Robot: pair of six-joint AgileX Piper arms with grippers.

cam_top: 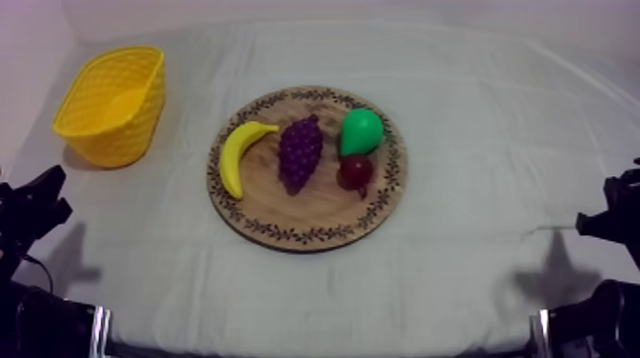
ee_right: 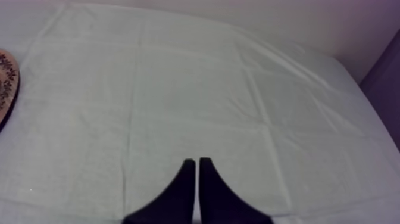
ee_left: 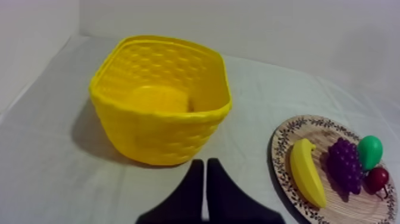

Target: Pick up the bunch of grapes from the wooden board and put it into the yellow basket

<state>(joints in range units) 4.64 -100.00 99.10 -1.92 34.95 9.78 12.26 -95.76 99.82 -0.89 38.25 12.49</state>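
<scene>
A purple bunch of grapes [cam_top: 299, 152] lies in the middle of the round wooden board [cam_top: 307, 224], between a banana [cam_top: 238, 154] and a green pear [cam_top: 361, 131]. The yellow basket [cam_top: 112, 103] stands at the far left of the table. My left gripper [cam_top: 38, 195] hovers at the left edge, shut on nothing. From the left wrist view its fingers [ee_left: 205, 173] lie together just before the basket [ee_left: 161, 107], with the grapes [ee_left: 345, 164] on the board [ee_left: 284, 143] off to the side. My right gripper [ee_right: 197, 164] is shut over bare cloth, hovering at the right edge [cam_top: 610, 214].
A small red fruit [cam_top: 355, 172] lies on the board just in front of the pear. The board's rim [ee_right: 7, 86] shows beside the cloth in the right wrist view. Grey-white cloth [cam_top: 457, 276] covers the table around the board.
</scene>
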